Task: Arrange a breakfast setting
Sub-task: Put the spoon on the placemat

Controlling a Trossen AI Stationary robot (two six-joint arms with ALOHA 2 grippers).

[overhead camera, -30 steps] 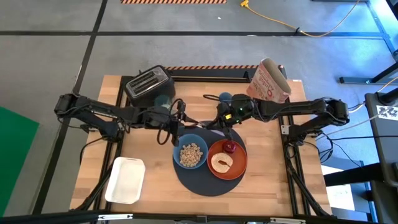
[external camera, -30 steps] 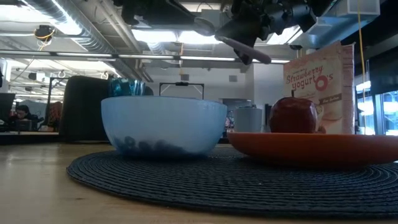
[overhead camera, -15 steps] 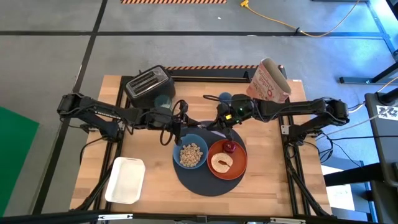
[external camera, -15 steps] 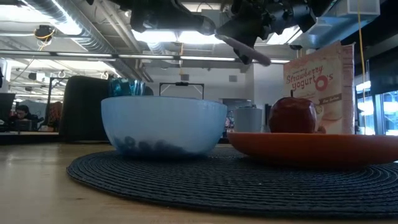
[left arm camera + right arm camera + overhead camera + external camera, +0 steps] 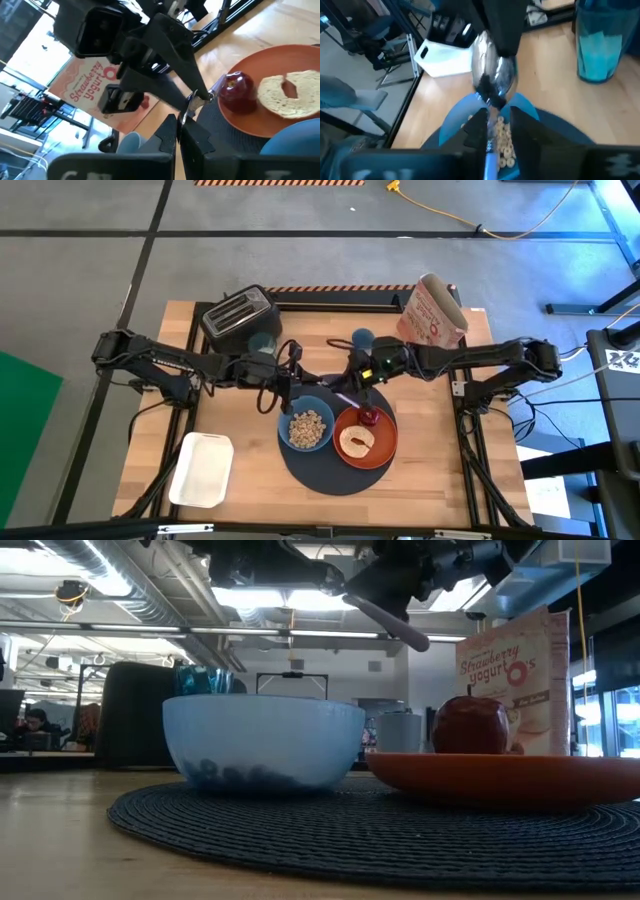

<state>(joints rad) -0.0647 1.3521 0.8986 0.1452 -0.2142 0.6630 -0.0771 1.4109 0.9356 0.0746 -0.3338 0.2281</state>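
Observation:
A blue bowl [image 5: 306,426] of cereal and an orange plate [image 5: 386,446] sit on the round dark mat [image 5: 312,476]. The plate holds round toasted bread [image 5: 355,442] and a dark-red fruit [image 5: 369,416]. The teal glass [image 5: 262,345] stands by the toaster. My two grippers meet above the mat's far edge, the left one shut on the purple-handled spoon [image 5: 345,396]. My left gripper [image 5: 292,386] comes from the left and my right gripper [image 5: 364,380] from the right. My left gripper pinches the far tip of the spoon's metal bowl [image 5: 188,107] between its two fingertips, coming level from the table's left. The spoon is held clear above the blue bowl and mat. My right gripper is opening to let go of the spoon's neck [image 5: 491,102], just behind the metal bowl. It comes from the table's right, slanting down. The purple handle [image 5: 392,626] sticks out past the fingers, slanting down over the plate.
A black toaster [image 5: 238,316] stands at the far left and a red-and-white cereal bag [image 5: 435,311] at the far right. A small blue cup [image 5: 362,338] stands between them. A white tray [image 5: 203,470] lies near the front left corner.
My left gripper has shut on the spoon's metal bowl, and my right gripper has begun to open. The spoon's handle is still about where it was.

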